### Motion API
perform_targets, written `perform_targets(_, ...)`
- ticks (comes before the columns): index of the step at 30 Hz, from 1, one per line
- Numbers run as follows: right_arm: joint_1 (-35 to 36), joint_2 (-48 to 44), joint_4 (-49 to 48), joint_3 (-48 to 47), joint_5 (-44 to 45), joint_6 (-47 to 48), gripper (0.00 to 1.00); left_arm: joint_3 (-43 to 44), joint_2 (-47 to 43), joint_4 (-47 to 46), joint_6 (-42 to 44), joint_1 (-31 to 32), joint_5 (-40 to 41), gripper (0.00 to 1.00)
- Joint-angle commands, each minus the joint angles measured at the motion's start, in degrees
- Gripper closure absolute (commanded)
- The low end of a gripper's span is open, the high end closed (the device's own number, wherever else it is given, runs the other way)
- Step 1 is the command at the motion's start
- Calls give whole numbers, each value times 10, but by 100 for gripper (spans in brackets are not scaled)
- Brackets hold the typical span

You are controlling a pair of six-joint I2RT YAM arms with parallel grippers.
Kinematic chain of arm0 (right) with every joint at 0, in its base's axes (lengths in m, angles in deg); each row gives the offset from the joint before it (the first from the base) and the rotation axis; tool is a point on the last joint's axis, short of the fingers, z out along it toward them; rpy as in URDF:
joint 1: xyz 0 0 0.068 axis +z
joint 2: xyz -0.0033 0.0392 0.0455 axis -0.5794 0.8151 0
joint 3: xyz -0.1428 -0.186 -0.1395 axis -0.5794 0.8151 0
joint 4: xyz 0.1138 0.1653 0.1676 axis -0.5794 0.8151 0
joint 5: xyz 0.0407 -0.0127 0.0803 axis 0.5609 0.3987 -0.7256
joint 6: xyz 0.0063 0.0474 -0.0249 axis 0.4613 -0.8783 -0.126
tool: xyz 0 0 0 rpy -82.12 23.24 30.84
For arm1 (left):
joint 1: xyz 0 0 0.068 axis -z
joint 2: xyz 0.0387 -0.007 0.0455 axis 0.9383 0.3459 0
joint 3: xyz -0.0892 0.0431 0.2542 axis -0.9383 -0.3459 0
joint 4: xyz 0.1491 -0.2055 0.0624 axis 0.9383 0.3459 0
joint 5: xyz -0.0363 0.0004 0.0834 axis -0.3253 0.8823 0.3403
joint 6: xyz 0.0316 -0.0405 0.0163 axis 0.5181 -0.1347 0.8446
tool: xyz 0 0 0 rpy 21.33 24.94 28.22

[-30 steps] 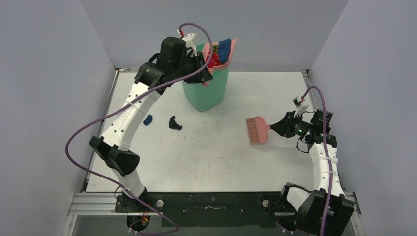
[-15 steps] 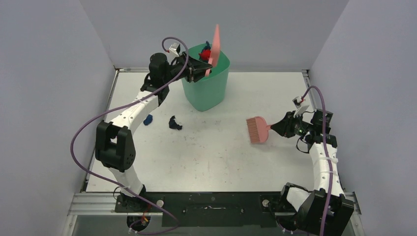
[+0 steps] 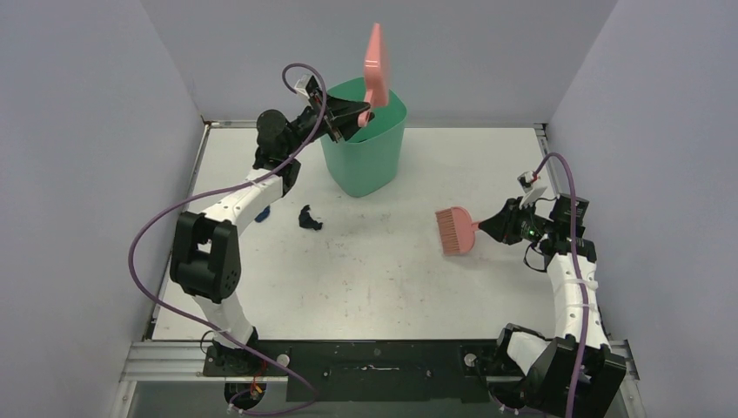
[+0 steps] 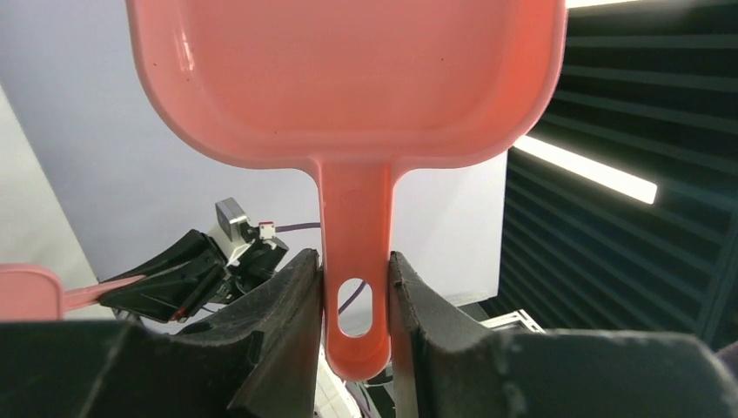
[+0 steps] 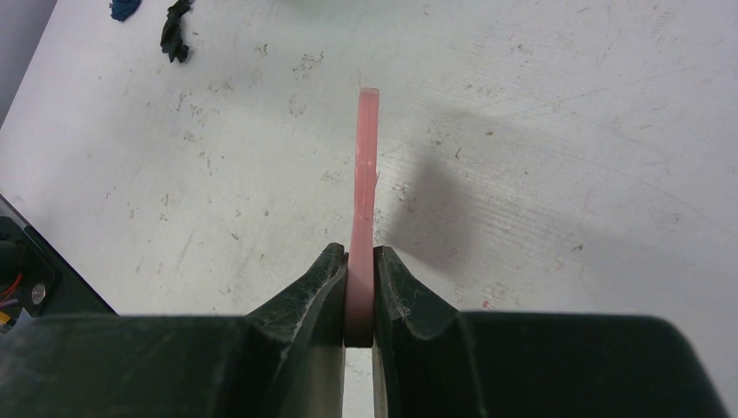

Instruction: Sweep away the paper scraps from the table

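Lifted higher than half a second ago: pink dustpan, now upright and clear above the bin's mouth. Brush and both scraps unchanged.

1. Table: white, scuffed with grey marks, walled in pale grey.
2. Green bin: at the far side, left of centre, standing on the table.
3. Left arm: reaching from the near left toward the bin's rim.
4. Right arm: folded at the right side, low over the table.
5. Dustpan: pan uppermost, handle pointing down; handle's end, with its hanging hole, clenched between the fingers of the left gripper.
6. Pink hand brush: bristles toward the centre of the table, right of middle; handle pinched edge-on in the right gripper.
7. Paper scraps: two on the table, in front of the bin and to its left. Black one crumpled, just clear of the left arm; dark blue one further left, partly hidden by that arm in the overhead view. Both well apart from the brush.
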Motion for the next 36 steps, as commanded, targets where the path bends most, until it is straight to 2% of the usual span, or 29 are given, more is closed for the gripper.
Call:
perform_targets(1,-2,-28,-36,2,-27,5,95,-1,-76,73,110,-12,-33,100)
perform_targets(5,37,-41,-53,-3,-23,-16,95,5,-145,297,301,-26,-47,100)
perform_targets(8,113,-46,-58,-25,15,-28,95,21,-205,484,470,-37,-33,100)
perform_targets(10,167,-43,-61,-49,35,-33,95,32,-241,623,576,-46,16,100)
perform_targets(12,228,-32,-63,-82,63,-33,95,32,-278,719,662,-55,74,100)
perform_targets(16,355,20,-65,-168,148,-20,95,23,-347,855,774,-67,190,100)
perform_targets(20,466,104,-78,-252,216,-28,95,-6,-418,923,805,-79,287,100)
perform_targets(24,537,228,-82,-353,245,-50,95,-12,-490,965,812,-95,418,100)
perform_targets(28,583,352,-113,-463,237,-148,95,-49,-579,969,796,-97,530,100)
perform_targets(32,641,477,-138,-608,280,-190,95,-56,-615,1002,800,-93,610,100)
perform_targets(36,673,611,-186,-746,374,-270,95,-75,-624,1014,811,-86,650,100)
